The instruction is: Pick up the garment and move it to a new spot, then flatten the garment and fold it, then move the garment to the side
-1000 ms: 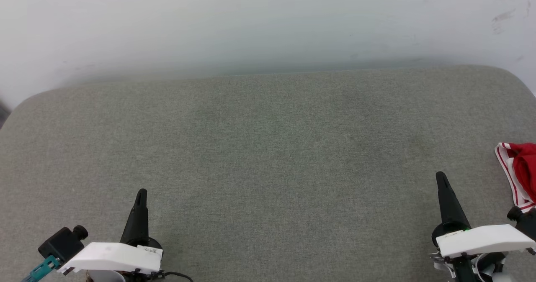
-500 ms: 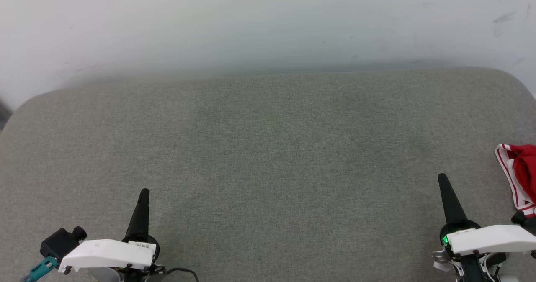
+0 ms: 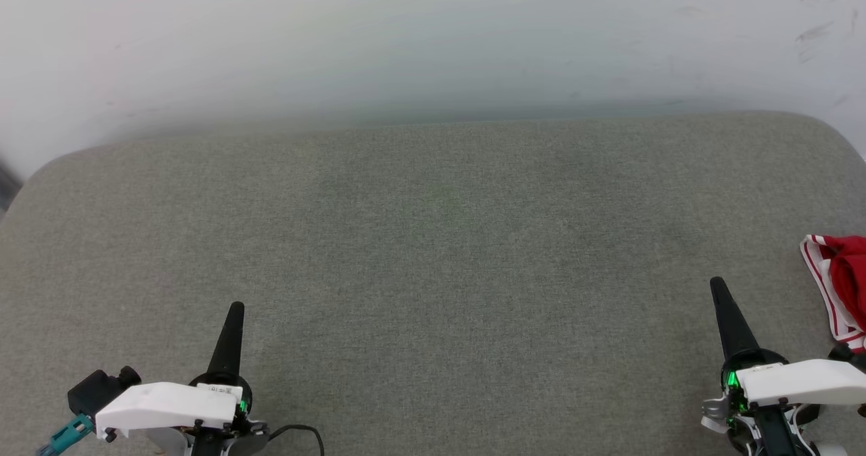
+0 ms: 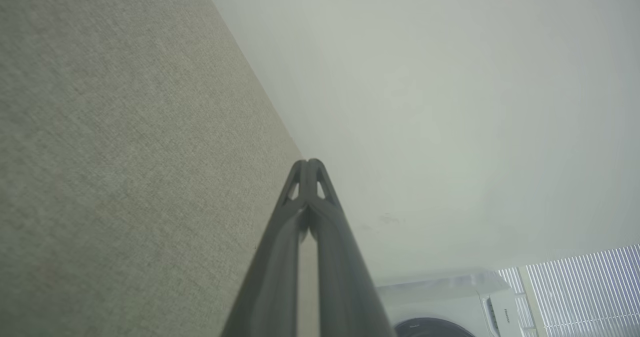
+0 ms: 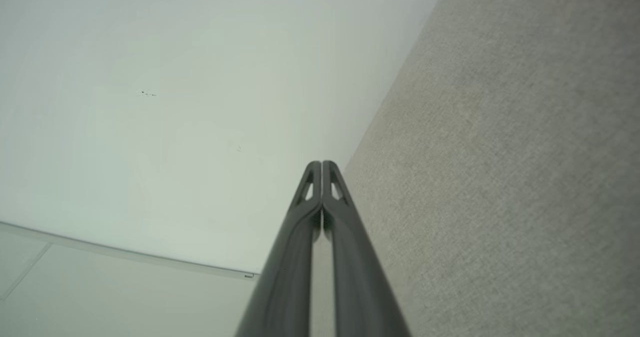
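The garment [image 3: 844,280] is a red bundle with red-white striped trim, lying at the far right edge of the head view on the grey-green fabric surface [image 3: 433,253]; most of it is cut off by the frame. My right gripper [image 3: 717,287] is shut and empty, low on the right, a little left of the garment and apart from it. Low on the left stands my left gripper [image 3: 236,309], also shut with nothing in it. In the wrist views, the left gripper [image 4: 309,163] and the right gripper [image 5: 321,164] both show fingertips pressed together.
A pale wall [image 3: 433,36] rises right behind the surface's far edge. The surface's far corners are rounded. A white appliance [image 4: 450,307] and window blinds [image 4: 585,292] appear in the left wrist view.
The head view has shifted slightly, so the surface sits a little lower. Both grippers stay shut, almost in place. The garment lies as before.
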{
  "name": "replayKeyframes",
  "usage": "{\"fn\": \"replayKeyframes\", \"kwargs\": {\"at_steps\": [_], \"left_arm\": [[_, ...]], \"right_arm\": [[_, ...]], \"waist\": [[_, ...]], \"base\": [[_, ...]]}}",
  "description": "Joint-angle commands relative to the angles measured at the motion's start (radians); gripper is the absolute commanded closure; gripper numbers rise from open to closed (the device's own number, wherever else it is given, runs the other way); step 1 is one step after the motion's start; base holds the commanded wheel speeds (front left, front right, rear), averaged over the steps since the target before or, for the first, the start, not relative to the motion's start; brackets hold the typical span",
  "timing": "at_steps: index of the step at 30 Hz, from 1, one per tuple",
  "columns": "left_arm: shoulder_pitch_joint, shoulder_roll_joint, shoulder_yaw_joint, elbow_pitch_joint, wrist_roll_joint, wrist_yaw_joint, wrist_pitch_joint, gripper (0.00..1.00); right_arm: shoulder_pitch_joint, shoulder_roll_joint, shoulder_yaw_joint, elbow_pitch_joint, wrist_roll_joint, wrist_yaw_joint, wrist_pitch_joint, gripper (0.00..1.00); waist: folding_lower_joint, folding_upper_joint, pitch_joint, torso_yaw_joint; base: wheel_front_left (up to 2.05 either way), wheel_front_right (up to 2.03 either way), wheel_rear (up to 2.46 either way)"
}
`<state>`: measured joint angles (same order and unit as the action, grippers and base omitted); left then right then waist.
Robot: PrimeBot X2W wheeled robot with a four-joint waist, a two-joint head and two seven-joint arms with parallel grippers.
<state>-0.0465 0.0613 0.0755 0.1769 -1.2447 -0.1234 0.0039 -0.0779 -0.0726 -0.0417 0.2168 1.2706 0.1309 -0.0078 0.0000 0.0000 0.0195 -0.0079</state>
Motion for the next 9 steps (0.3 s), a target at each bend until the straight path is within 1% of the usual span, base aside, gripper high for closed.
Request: {"fn": "replayKeyframes", "kwargs": {"at_steps": [1,9], "left_arm": [[-0.023,0.006,0.005,-0.001,-0.025,-0.005,0.007,1.00],[-0.033,0.005,0.009,0.014,-0.099,-0.006,0.026,1.00]], "right_arm": [[-0.020,-0.006,-0.004,-0.003,0.026,0.000,0.006,1.00],[-0.023,-0.005,-0.012,0.003,0.097,0.000,0.026,1.00]], "waist": [[0.0000,0.0000,0.000,0.000],[0.0000,0.0000,-0.003,0.002]], "base": [[0.00,0.00,0.00],[0.00,0.00,0.00]]}}
